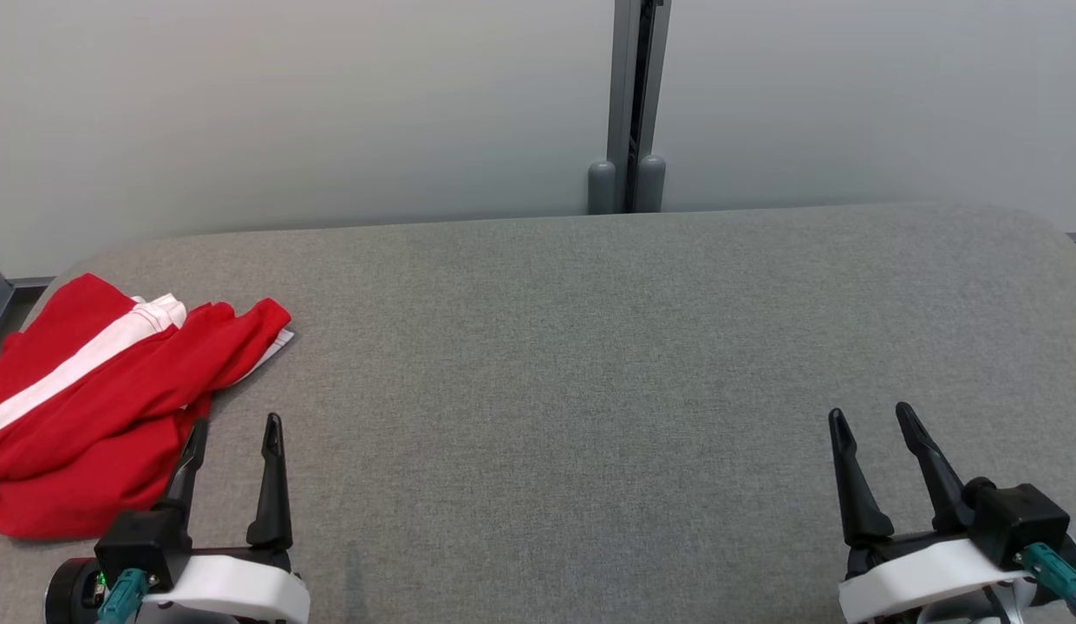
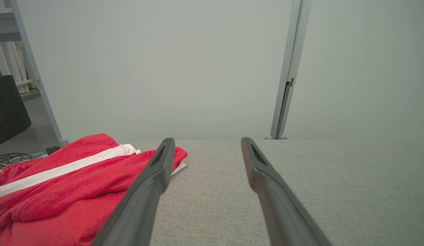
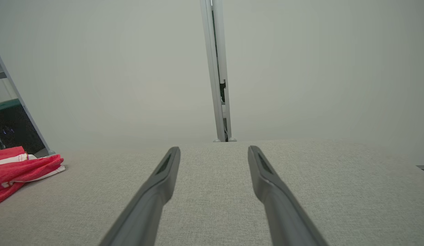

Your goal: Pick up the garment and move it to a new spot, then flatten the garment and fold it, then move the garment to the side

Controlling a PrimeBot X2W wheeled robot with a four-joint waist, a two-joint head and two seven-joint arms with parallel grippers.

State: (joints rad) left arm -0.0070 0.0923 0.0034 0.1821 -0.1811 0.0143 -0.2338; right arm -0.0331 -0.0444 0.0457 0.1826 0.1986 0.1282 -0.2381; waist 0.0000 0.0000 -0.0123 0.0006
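The left gripper (image 1: 235,425) is holding its two dark fingers spread wide with nothing between them, and it is hovering well above the table at its near edge, pointing toward the far side. Its outer finger is lining up with the near hem of the garment (image 1: 95,407); in the left wrist view that finger is overlapping the red cloth, though whether it is touching is not something I can tell. The spread probably suits a grab at loose fabric, since a wide mouth is taking in more of a fold. The right gripper (image 1: 870,412) is waiting likewise released and empty, well apart from the cloth on the opposite side, likely because it is not needed until the flattening. The garment, red with a white stripe (image 1: 78,368), is lying bunched and creased at the table's left end, part of it seeming to reach the left edge. The wide grey middle of the table is offering the obvious new spot. Nothing of the task is looking done: the pickup is the step in hand, and the left arm is the one placed for it. Behind the table a pale wall (image 1: 329,104) and a grey post (image 1: 629,104) are closing off the far side.
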